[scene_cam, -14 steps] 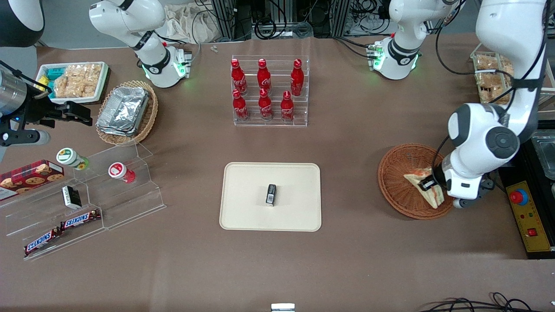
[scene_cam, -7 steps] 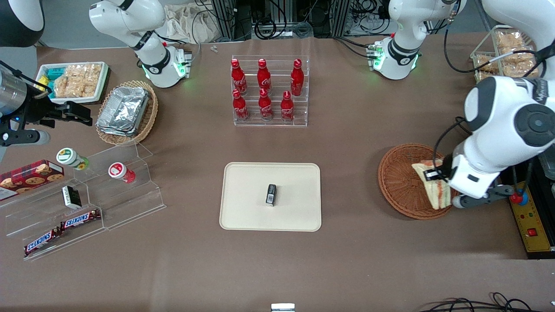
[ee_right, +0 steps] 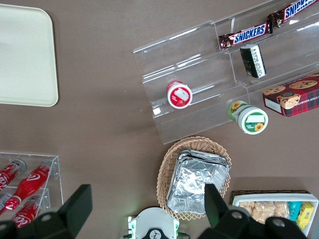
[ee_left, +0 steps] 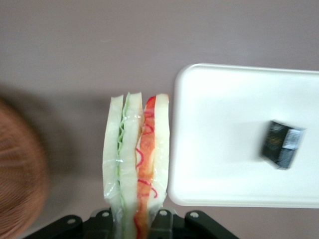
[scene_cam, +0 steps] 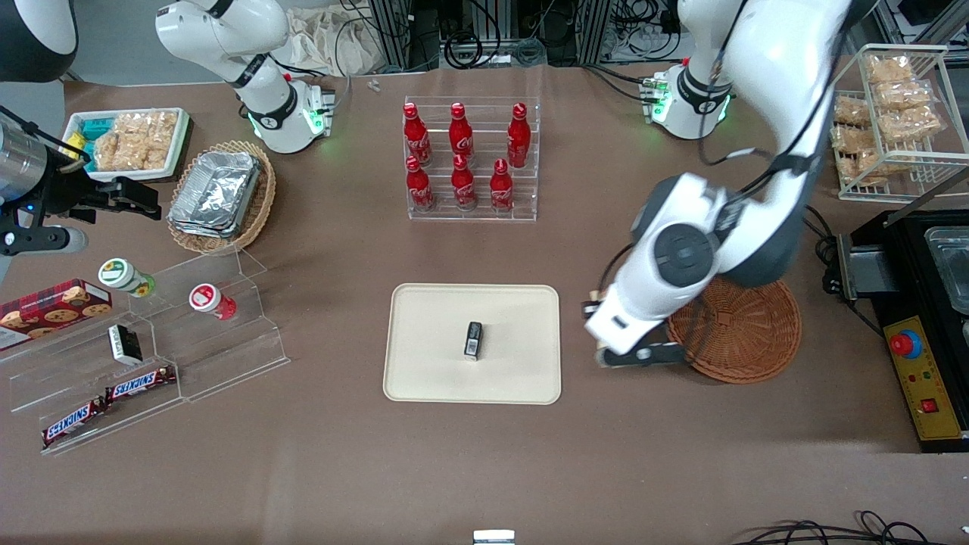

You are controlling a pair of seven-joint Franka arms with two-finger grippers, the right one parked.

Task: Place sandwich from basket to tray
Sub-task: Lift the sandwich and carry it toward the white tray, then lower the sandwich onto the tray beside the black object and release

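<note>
My left gripper (ee_left: 134, 224) is shut on the sandwich (ee_left: 137, 159), a wedge of pale bread with green and red-orange filling in clear wrap. It hangs above the bare table, between the round reddish-brown basket (ee_left: 20, 169) and the edge of the cream tray (ee_left: 224, 134). In the front view the gripper (scene_cam: 615, 327) is under the white wrist, which hides the sandwich, between the basket (scene_cam: 746, 333) and the tray (scene_cam: 431, 318). A small black packet (scene_cam: 473, 339) lies in the middle of the tray.
A clear rack of red cola bottles (scene_cam: 469, 159) stands farther from the front camera than the tray. A stepped clear display (scene_cam: 151, 356) and a tan basket of foil pans (scene_cam: 219, 193) lie toward the parked arm's end. A black control box (scene_cam: 920, 371) sits beside the basket.
The left gripper has lifted the sandwich out of the basket and carried it sideways toward the tray. The basket now holds nothing.
</note>
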